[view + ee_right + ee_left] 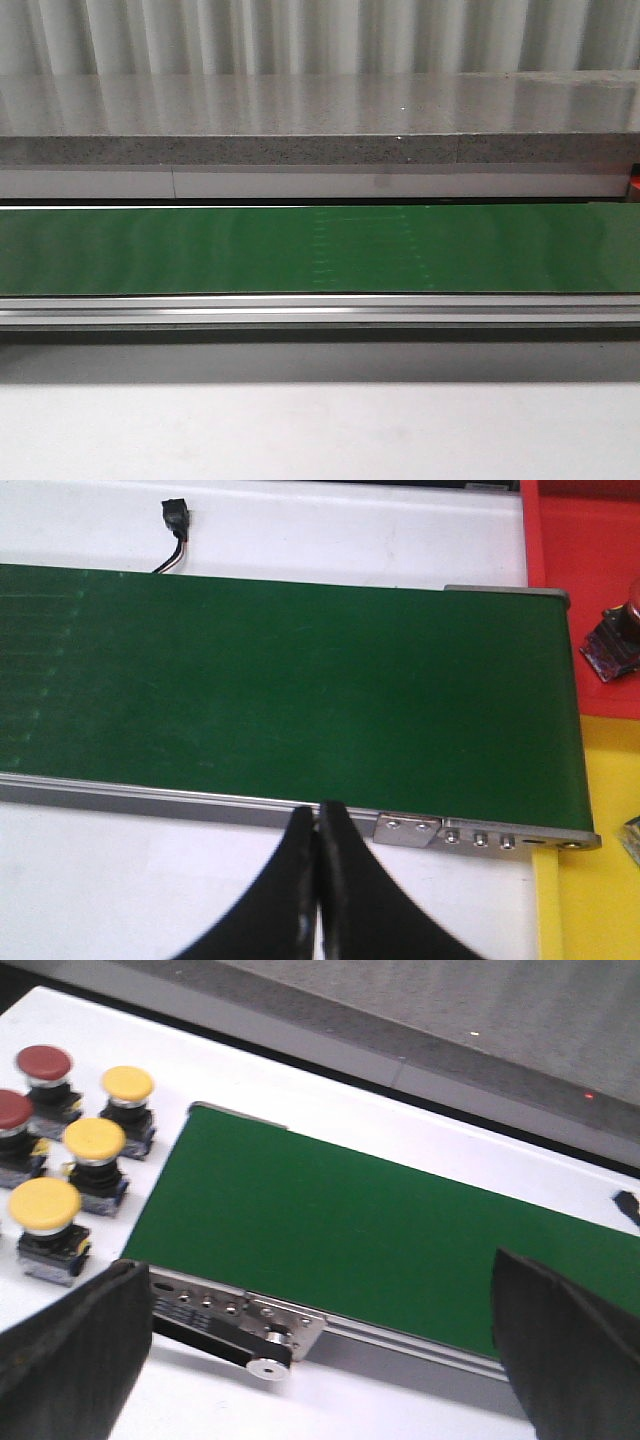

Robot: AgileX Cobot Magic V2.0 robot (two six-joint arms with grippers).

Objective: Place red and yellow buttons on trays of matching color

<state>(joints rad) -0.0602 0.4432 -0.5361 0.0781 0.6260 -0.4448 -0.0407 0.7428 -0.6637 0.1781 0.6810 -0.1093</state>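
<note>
Two robot claws poised at the near edge of a green conveyor belt [320, 250].

Nearest, the right gripper [318, 900] is pressed closed, holding nothing; the left gripper [320, 1350] gapes wide, empty. Off one end of the belt stand three yellow buttons [93, 1140] and two red buttons [44, 1062]; off the other end, a red tray [585, 540] holding one button, and a yellow tray [590, 900].

a lab-style automation bench: green conveyor belt [300, 250] with aluminium frame [300, 312], on a white tabletop [300, 430].
</note>
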